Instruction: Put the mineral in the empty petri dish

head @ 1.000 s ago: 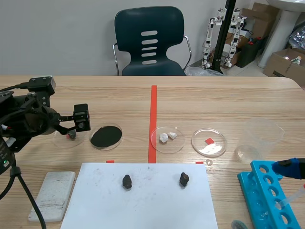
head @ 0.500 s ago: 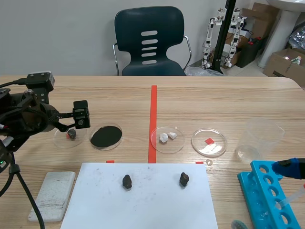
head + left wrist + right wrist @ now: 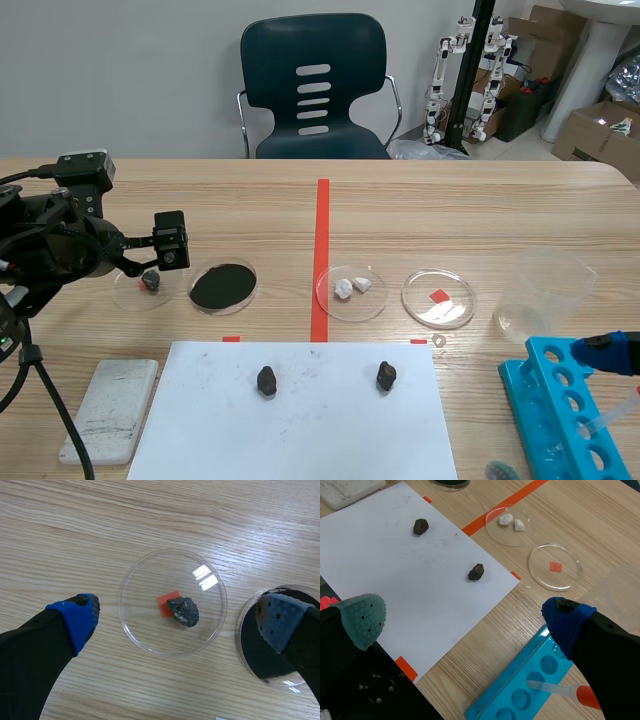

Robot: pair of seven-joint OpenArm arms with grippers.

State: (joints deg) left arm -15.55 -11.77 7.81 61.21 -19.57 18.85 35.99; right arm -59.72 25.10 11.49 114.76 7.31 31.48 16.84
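Observation:
A dark grey mineral [image 3: 183,611] lies inside a clear petri dish [image 3: 145,587], partly on the orange mark under it. My left gripper [image 3: 177,611] hangs open above this dish, one finger on each side, touching nothing. In the scene view that gripper [image 3: 152,264] is over the far-left dish [image 3: 130,294]. Two more dark minerals [image 3: 266,379] [image 3: 386,376] rest on the white paper [image 3: 300,420]. An empty petri dish [image 3: 455,303] sits right of the red line. My right gripper [image 3: 465,617] stands open over the table's right front, holding nothing.
A dish of black powder [image 3: 223,287] sits beside the left gripper. A dish with white pieces [image 3: 351,292] is at the centre. A clear beaker [image 3: 545,290] and a blue tube rack [image 3: 560,420] stand at the right. A white slab [image 3: 110,408] lies front left.
My left gripper rose a little off the far-left dish during the first half second, leaving the mineral in it. Since then nothing has moved.

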